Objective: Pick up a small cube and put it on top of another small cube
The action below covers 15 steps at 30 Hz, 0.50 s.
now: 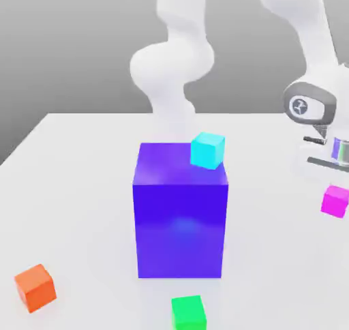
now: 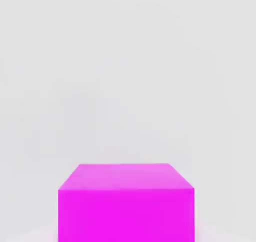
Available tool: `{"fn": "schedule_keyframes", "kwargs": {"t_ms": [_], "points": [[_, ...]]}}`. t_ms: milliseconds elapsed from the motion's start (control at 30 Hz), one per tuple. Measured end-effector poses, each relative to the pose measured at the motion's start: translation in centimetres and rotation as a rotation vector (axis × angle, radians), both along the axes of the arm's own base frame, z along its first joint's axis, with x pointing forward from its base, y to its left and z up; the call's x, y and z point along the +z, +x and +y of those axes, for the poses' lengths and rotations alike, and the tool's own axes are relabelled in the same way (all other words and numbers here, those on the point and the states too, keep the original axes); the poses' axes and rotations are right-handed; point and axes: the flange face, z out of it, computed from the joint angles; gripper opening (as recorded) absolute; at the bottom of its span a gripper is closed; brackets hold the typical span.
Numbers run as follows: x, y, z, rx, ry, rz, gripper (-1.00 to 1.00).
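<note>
White table (image 1: 75, 185) spreads under us, and the magenta cube (image 1: 335, 201) hangs just below our end effector (image 1: 326, 175), which is clamped shut on it. Near the exterior view's centre, the cyan cube (image 1: 208, 150) perches on the big blue block (image 1: 180, 213). We judge a shallow grip could let the cube slip mid-carry.

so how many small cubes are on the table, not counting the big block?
4: orange cube at the exterior view's front left, green cube front centre, magenta cube at right, cyan cube on top of the big blue-purple block, which may hide others.
</note>
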Motion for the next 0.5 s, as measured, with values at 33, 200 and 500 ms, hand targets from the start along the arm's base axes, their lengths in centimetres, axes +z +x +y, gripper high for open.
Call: {"fn": "schedule_keyframes", "kwargs": {"t_ms": [33,200,500], "points": [[0.5,0.6,1.0,-0.03,0.022,0.014,-1.0],[2.6,5.4,2.7,-0.15,0.106,0.064,-1.0],[2.8,19.4,-17.7,-0.22,-0.011,-0.025,-1.0]]}}
